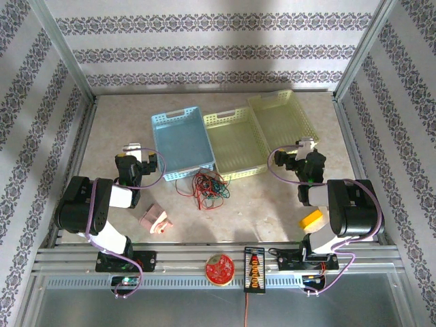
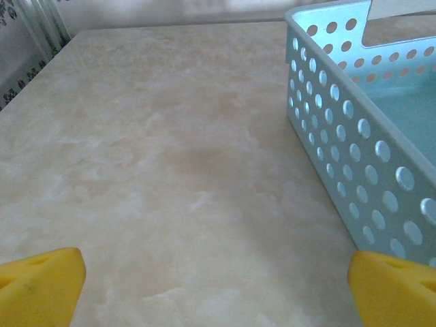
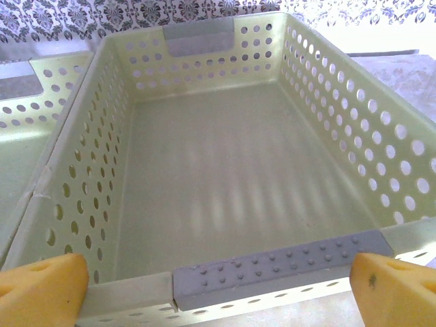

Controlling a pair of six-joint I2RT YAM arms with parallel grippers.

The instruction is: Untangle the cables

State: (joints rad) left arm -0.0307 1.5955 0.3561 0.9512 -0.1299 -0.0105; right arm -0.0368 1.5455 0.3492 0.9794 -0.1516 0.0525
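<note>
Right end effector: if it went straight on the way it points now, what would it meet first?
Probably the near wall of the yellow basket, at its grey grip strip, just ahead of the right end effector; the gap is unclear.

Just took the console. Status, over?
Left gripper open beside blue basket. Right gripper open at rim of rightmost yellow basket. Cables tangled in one heap, untouched. Nothing lying on it.

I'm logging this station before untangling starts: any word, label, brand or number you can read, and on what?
No text can be read anywhere.
red round disc on the front rail: faint markings, too small to read.
black connector strip: nothing legible.
blue basket and right-hand yellow basket: no labels, only holes.
</note>
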